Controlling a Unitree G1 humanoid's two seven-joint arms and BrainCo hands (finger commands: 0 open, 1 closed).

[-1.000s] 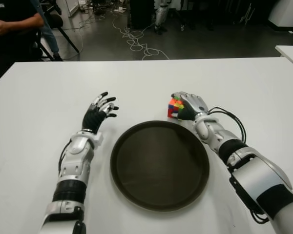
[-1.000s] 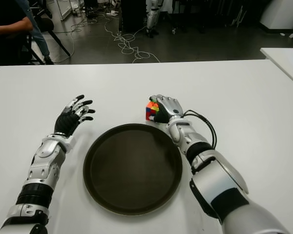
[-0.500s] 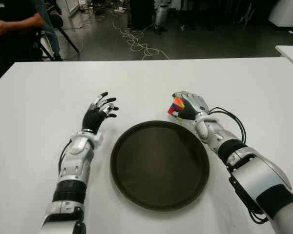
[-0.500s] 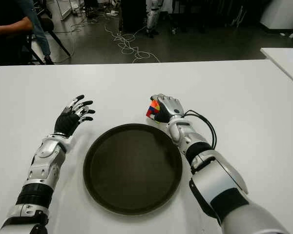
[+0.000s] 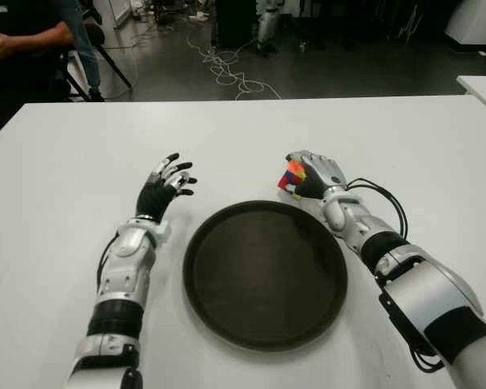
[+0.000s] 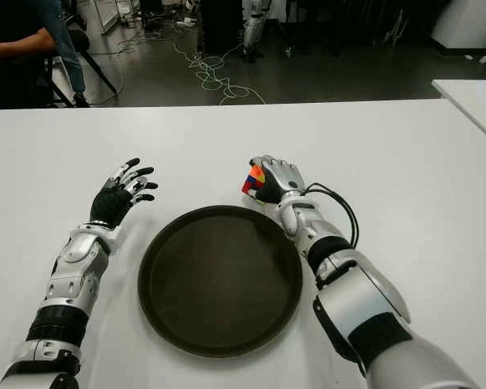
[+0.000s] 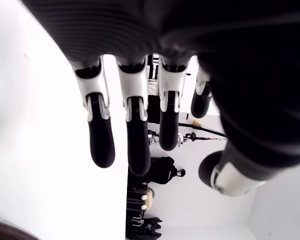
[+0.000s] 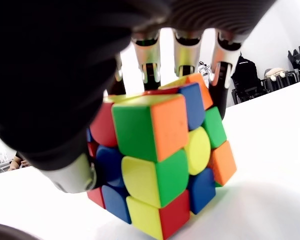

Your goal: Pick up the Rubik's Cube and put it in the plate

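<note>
The Rubik's Cube (image 5: pixel 289 177) is held tilted in my right hand (image 5: pixel 306 173), just beyond the far right rim of the dark round plate (image 5: pixel 263 279). In the right wrist view the cube (image 8: pixel 157 160) fills the frame. The fingers (image 8: pixel 149 70) curl over its far side and the thumb presses its near side, with one corner low over the white table (image 8: pixel 260 200). My left hand (image 5: pixel 167 183) shows left of the plate with its fingers (image 7: pixel 132 135) spread and nothing in them.
The white table (image 5: pixel 81 162) stretches wide around the plate. A seated person (image 5: pixel 16 40) is beyond the table's far left corner. Cables (image 5: pixel 227 69) lie on the floor behind, and another white table (image 5: pixel 484 87) stands at the far right.
My right hand has tipped the cube and raised it slightly off the table beside the plate's rim. The left hand has not moved.
</note>
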